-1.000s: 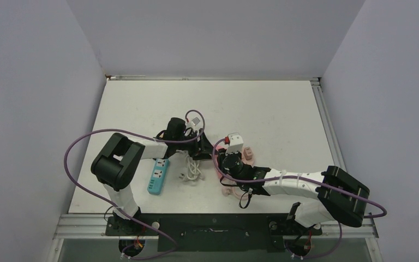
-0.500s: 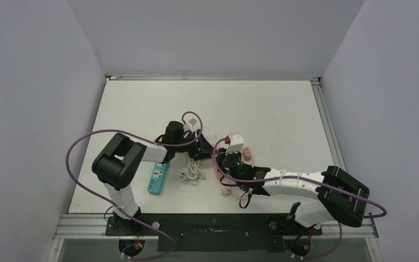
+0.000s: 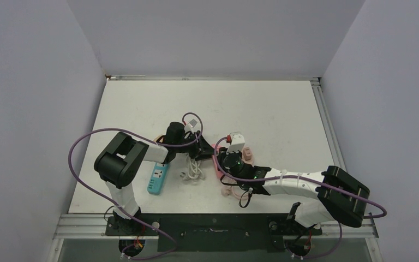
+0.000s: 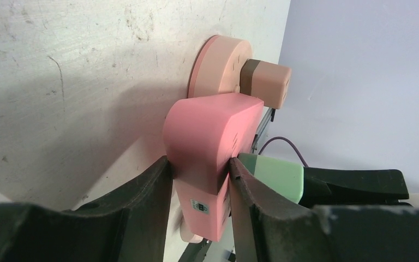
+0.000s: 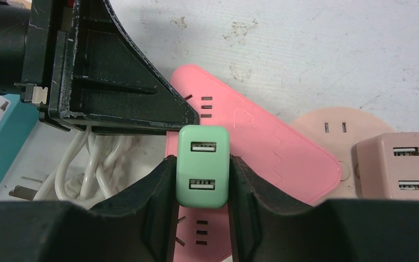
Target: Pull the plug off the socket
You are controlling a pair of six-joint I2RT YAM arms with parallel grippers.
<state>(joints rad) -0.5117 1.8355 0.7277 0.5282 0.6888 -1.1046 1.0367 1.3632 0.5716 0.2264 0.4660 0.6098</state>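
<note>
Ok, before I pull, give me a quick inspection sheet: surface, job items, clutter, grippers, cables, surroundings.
Surface: white table, scuffed, no spills seen.
Job's things: green plug sits on the pink power strip, apparently plugged in.
Clutter: blue power strip; round beige socket with a beige plug in it.
Grippers: left gripper shut on one end of the pink power strip; right gripper shut on the green plug.
Cables: coiled white cable beside the pink power strip; purple arm cables.
Surroundings: plain grey walls; nothing else seen.
</note>
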